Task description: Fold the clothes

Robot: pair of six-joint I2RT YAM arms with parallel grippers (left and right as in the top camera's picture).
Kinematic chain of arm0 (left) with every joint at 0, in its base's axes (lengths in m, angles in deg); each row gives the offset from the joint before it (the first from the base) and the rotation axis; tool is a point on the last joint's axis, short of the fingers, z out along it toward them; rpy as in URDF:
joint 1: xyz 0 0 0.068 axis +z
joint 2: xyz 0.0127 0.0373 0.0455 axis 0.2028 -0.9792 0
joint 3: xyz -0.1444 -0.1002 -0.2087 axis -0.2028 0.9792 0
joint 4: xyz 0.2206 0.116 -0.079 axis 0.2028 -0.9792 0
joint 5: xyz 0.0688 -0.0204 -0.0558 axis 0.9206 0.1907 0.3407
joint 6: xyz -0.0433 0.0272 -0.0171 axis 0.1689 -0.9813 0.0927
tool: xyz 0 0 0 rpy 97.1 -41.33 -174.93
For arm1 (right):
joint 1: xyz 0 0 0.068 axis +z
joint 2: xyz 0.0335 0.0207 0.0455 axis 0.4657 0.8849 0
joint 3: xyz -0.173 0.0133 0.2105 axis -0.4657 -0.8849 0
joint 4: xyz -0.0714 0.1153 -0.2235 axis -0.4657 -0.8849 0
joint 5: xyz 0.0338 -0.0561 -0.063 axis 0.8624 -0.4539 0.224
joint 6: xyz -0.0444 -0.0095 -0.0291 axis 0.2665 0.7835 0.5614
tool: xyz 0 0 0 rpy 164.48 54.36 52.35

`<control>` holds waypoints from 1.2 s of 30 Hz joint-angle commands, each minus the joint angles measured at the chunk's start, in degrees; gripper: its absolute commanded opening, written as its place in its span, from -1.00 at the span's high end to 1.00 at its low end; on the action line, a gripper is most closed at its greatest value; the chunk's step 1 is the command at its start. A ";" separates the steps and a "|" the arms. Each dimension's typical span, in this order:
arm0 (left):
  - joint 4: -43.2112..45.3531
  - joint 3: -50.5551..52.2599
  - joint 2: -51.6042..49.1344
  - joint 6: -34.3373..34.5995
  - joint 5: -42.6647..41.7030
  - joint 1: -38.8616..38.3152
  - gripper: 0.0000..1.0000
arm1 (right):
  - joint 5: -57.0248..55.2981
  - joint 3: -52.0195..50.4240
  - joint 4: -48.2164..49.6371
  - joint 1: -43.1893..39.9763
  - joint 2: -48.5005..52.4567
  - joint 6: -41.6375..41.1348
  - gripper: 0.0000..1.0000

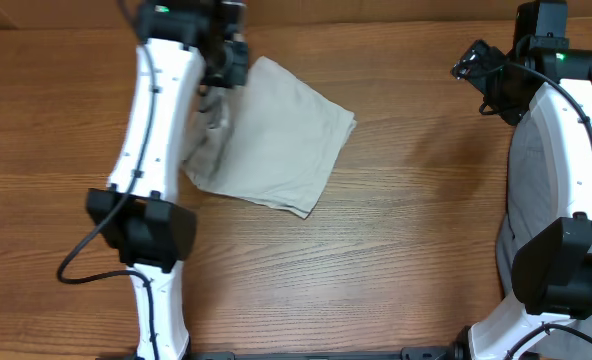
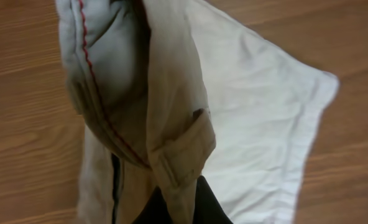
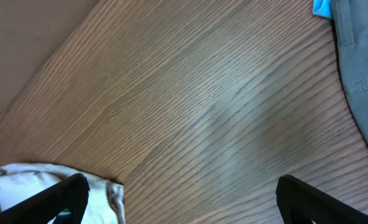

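Pale beige-cream trousers (image 1: 276,140) lie folded into a rough square at the back left of the table. My left gripper (image 1: 226,62) sits at the garment's far left corner and is shut on the waistband (image 2: 181,163), which hangs with a belt loop and red inner stitching in the left wrist view. My right gripper (image 1: 473,62) is open and empty above bare table at the back right; its two fingers (image 3: 184,202) are wide apart. Grey trousers (image 1: 536,190) lie at the right edge, partly under the right arm, and also show in the right wrist view (image 3: 361,56).
The wooden table (image 1: 396,250) spans the whole view. A small blue thing (image 3: 322,7) lies beside the grey trousers. The left arm (image 1: 156,150) covers the beige garment's left edge.
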 commanded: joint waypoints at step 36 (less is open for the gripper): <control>21.92 32.00 0.42 -9.11 -21.86 -10.29 -0.84 | -0.11 0.85 0.15 0.15 -1.33 -0.22 -1.00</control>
